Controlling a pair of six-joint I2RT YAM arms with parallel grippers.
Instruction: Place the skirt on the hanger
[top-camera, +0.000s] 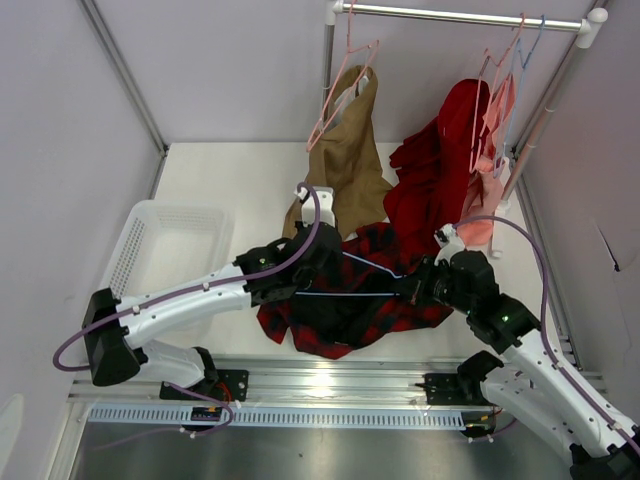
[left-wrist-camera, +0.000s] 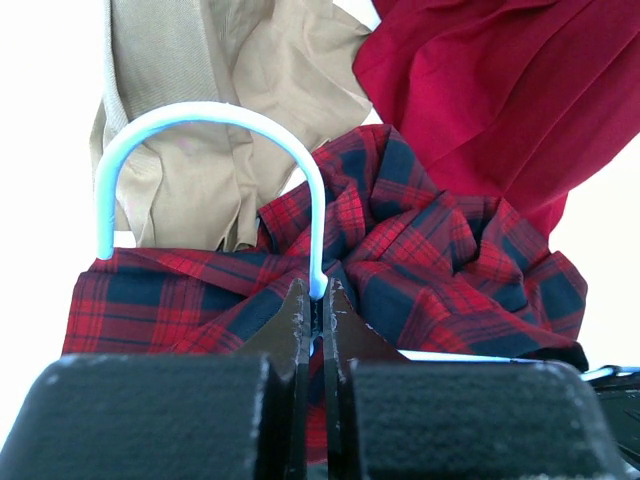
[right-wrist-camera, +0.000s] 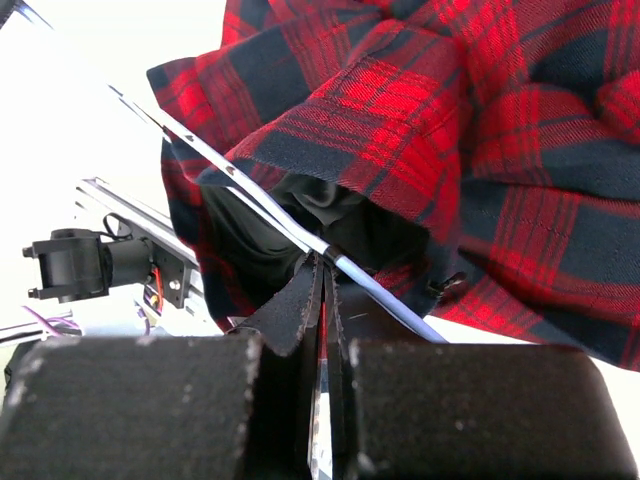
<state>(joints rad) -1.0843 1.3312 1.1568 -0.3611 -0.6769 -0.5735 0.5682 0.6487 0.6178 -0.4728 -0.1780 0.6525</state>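
- Plaid skirt (top-camera: 335, 325) lies crumpled on the table (top-camera: 230, 180), with the blue hanger (top-camera: 350, 293) across it.
- Left gripper (left-wrist-camera: 315, 295) pinches the hook's base.
- Right gripper (right-wrist-camera: 322, 268) clamps the wire, which runs above the skirt; threading has not begun, hanging is yet to do.

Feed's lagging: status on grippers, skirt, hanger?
Left gripper shut on hanger hook. Right gripper shut on its wire frame. Skirt bunched under hanger. Tan garment close behind.

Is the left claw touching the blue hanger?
Touching. The left wrist view shows the left gripper shut on the hanger at its hook's base.
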